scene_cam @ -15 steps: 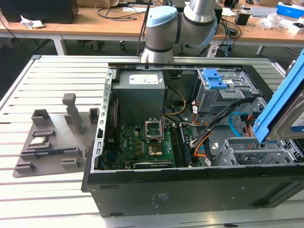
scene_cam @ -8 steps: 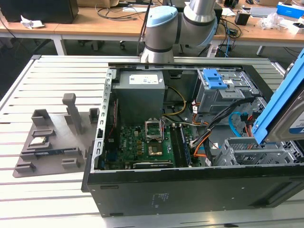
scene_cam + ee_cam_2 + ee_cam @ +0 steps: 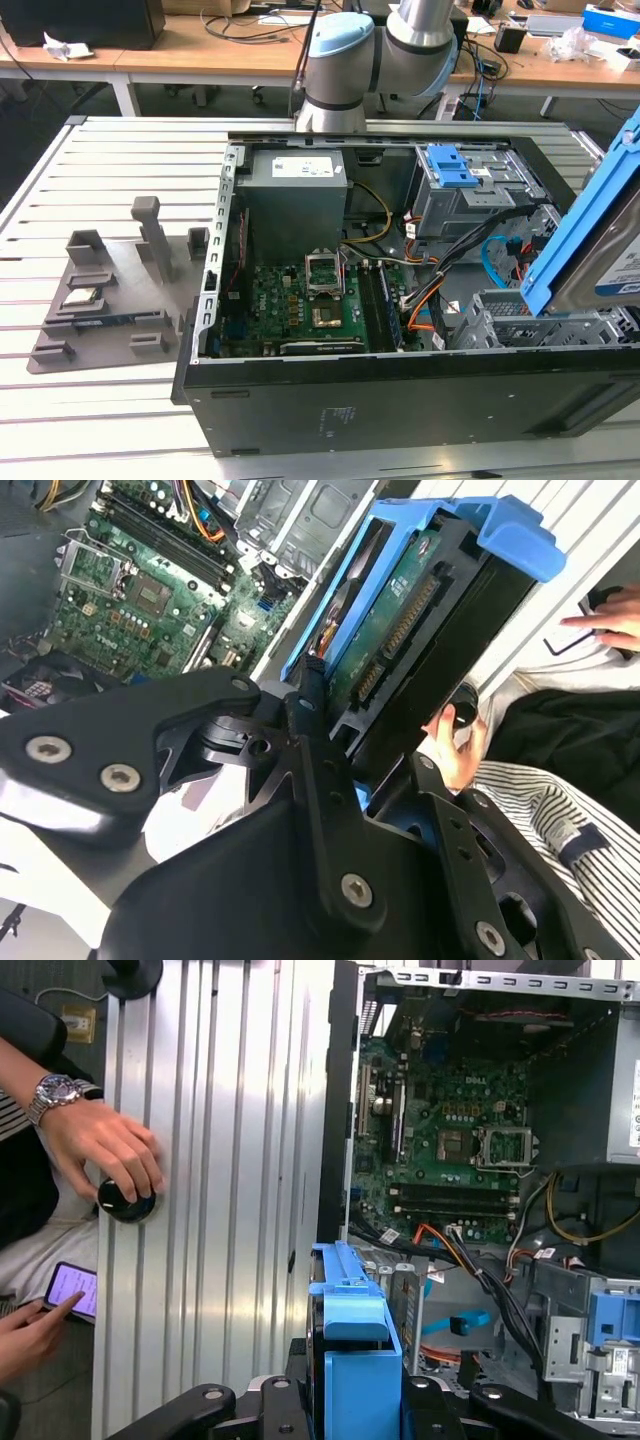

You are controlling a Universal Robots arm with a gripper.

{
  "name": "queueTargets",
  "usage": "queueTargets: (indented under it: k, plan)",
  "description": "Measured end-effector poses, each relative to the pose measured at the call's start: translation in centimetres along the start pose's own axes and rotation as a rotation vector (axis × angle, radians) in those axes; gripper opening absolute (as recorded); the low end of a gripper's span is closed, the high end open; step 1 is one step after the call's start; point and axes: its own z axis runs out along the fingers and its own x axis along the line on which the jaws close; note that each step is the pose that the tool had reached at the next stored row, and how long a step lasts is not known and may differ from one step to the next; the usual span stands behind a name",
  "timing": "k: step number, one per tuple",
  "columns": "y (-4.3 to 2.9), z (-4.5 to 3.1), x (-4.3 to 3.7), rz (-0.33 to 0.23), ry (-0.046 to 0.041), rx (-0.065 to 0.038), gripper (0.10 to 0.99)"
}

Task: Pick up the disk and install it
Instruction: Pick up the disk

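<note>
Pinching the disk (image 3: 410, 620) (blue-framed, tilted), the tool (image 3: 365, 745) hovers.

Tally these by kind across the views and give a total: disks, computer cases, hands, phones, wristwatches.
disk: 1
computer case: 1
hands: 3
phone: 1
wristwatch: 1
Total: 7

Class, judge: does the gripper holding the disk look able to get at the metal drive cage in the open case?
Probably yes. The gripper holds the disk close by the drive cage; the case lies open, and the cables seem to run beside the cage, not across it.
</note>
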Motion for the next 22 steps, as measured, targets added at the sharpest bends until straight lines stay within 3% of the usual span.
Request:
queueTargets:
  k: [3,6,8,11,15,22]
  plan:
    - [-0.14,0.32,-0.32,0.0,0.0013,0.0,0.365]
    - [-0.47,0.64,-1.45,0.0,0.0066,0.0,0.365]
    - [-0.85,0.88,-2.69,0.0,0.0122,-0.001,0.365]
    - [-1.12,1.09,-3.54,0.0,0.0167,-0.001,0.365]
    - [-1.83,1.76,-5.54,0.0,0.0259,-0.001,0.365]
    - [-2.39,2.53,-6.61,0.0,0.0299,-0.002,0.365]
